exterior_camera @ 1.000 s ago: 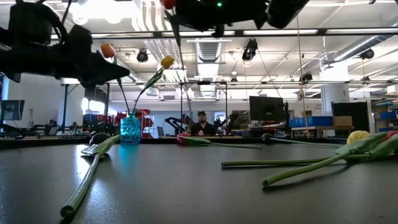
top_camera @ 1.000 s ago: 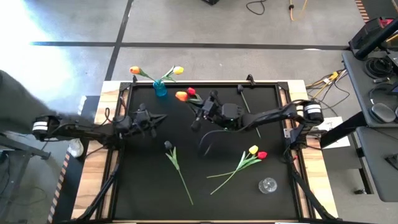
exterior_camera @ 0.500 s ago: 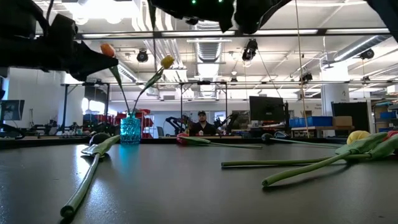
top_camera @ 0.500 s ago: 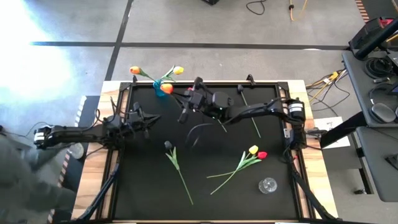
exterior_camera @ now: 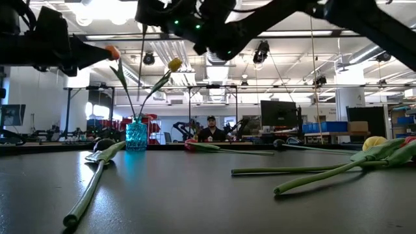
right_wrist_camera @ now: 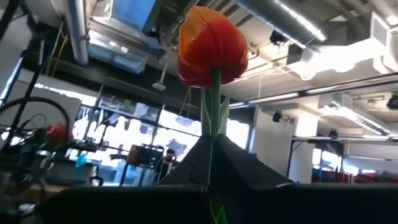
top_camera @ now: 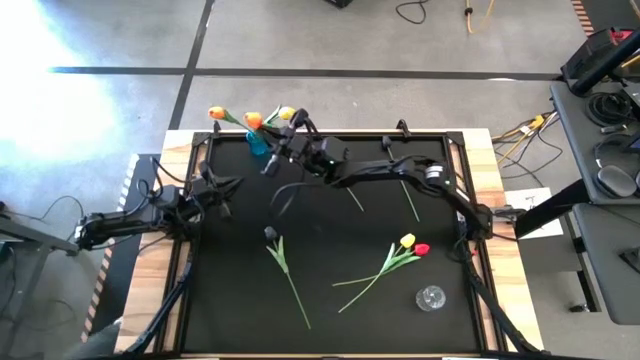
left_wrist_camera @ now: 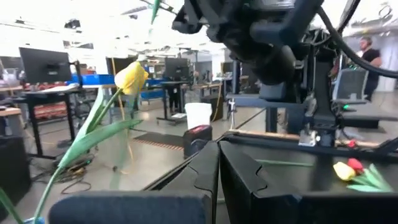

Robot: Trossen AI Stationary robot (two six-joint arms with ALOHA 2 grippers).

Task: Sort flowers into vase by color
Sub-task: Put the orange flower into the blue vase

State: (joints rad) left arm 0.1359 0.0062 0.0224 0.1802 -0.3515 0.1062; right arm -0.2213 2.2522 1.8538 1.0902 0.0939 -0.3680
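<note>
Orange tulip (right_wrist_camera: 212,48) upright, clamped in right end effector (right_wrist_camera: 210,163).

Bright ceiling lights (exterior_camera: 97,10), overexposed glare on floor (top_camera: 50,60), arms backlit dark, near stems blurred

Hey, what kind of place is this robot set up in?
Probably a big open robotics lab or workshop. Behind the table the low view shows exposed ceiling ducts, desks with monitors, and a person seated at a workstation. Cables trail across the taped concrete floor.
</note>
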